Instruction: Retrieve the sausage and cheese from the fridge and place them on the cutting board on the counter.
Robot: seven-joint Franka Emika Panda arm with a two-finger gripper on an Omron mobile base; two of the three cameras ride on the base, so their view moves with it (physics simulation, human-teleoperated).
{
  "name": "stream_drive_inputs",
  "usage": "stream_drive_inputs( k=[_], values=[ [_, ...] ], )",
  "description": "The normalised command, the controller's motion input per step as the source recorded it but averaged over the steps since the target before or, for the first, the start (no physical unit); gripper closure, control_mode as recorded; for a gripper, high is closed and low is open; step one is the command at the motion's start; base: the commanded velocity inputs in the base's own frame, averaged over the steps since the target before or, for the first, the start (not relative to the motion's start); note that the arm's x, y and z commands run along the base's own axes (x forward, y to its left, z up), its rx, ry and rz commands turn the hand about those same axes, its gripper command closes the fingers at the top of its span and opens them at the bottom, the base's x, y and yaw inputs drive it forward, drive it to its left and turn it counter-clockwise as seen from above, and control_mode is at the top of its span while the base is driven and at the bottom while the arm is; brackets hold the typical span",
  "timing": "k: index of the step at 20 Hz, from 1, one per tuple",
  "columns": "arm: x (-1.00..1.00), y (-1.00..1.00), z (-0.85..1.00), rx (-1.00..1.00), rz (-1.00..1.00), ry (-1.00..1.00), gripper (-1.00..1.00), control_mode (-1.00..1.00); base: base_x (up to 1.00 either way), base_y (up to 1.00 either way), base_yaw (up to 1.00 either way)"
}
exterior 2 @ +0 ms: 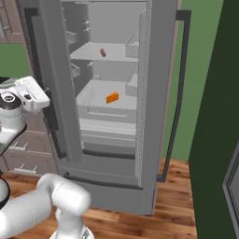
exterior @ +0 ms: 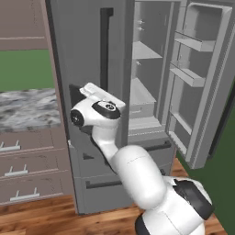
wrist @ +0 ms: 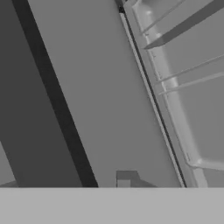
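One fridge (exterior: 92,50): right door swung open, left door partly open, directly ahead of hand. One surface (exterior: 27,108), marbled, left of hand. One cheese (exterior 2: 112,98), middle shelf, right of hand, well apart. One sausage (exterior 2: 103,52), shelf above cheese. Arm bent up, hand (exterior 2: 35,95) facing partly open left door near dark handle (exterior: 106,41); opening cannot tell, nothing seen held.

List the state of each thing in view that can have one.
fridge: right door open, left door partly open, bottom drawers shut.
sausage: lying on an upper fridge shelf.
cheese: lying on a lower fridge shelf.
counter drawers: shut.
gripper: by the partly open left door, jaw state unclear.
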Motion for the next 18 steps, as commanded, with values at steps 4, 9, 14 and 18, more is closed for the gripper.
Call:
stream_drive_inputs(
  k=[4,9,14,18],
  values=[
    [-0.62,0.65,0.00,0.00,-0.37,-0.09,1.00,-1.00,0.00,0.00,0.00],
    [-0.42,0.86,0.00,-0.08,-0.44,0.07,-1.00,-1.00,0.00,0.00,0.00],
    [-0.07,0.15,0.00,-0.13,-0.33,0.24,-1.00,-1.00,0.00,0.00,0.00],
    [0.00,0.07,0.00,-0.13,-0.18,0.05,-1.00,-1.00,0.00,0.00,0.00]
  ],
)
